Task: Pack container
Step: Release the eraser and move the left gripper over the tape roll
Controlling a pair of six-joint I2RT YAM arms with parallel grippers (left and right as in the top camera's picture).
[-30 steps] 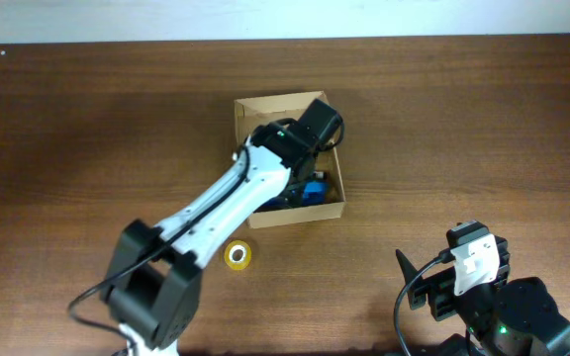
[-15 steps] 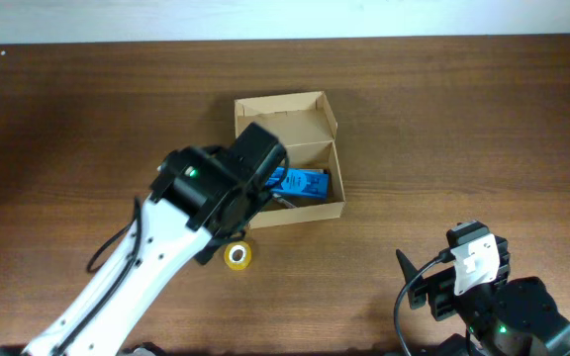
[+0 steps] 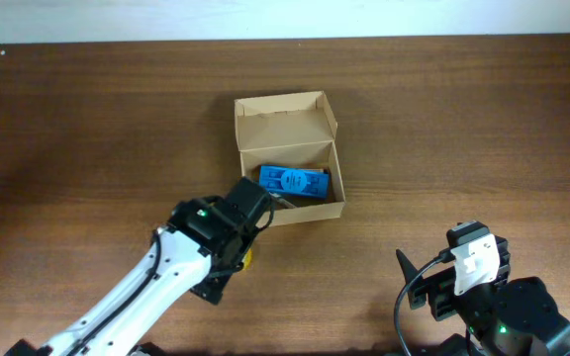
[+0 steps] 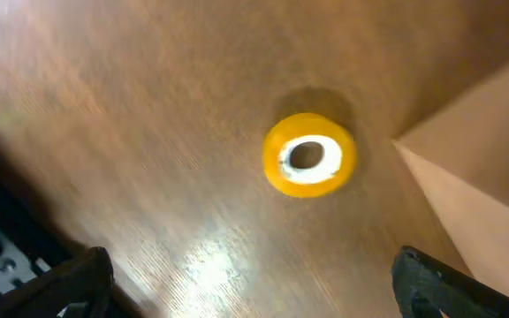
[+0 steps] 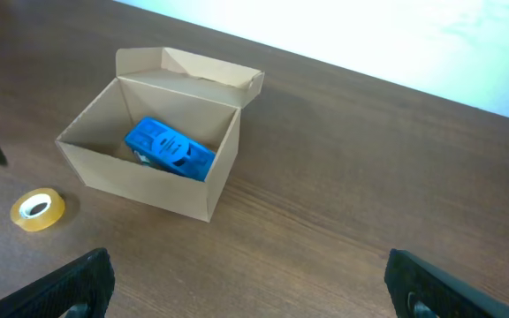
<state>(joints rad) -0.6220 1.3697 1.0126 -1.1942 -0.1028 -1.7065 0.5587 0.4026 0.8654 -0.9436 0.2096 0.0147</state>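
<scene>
The container (image 3: 281,120) is a tan cardboard box with its flap lid open, standing at the table's middle. It also shows in the right wrist view (image 5: 155,186), and its corner shows in the left wrist view (image 4: 489,150). A flat blue plastic object (image 3: 293,181) lies inside it (image 5: 170,148). My left gripper (image 3: 244,210) is open and empty (image 4: 254,296), hovering just in front of the box over a yellow tape roll (image 4: 309,155). My right gripper (image 5: 254,296) is open and empty, well in front and to the right of the box.
The yellow tape roll (image 5: 37,208) lies on the table by the box's front left corner, mostly hidden under my left arm in the overhead view. My right arm (image 3: 493,297) sits at the front right. The wooden table (image 3: 463,129) reaches a white wall at the back.
My left arm has pulled back out of the box toward the front left and now hangs over the tape roll. The blue object stays in the box. The right arm has not moved.
</scene>
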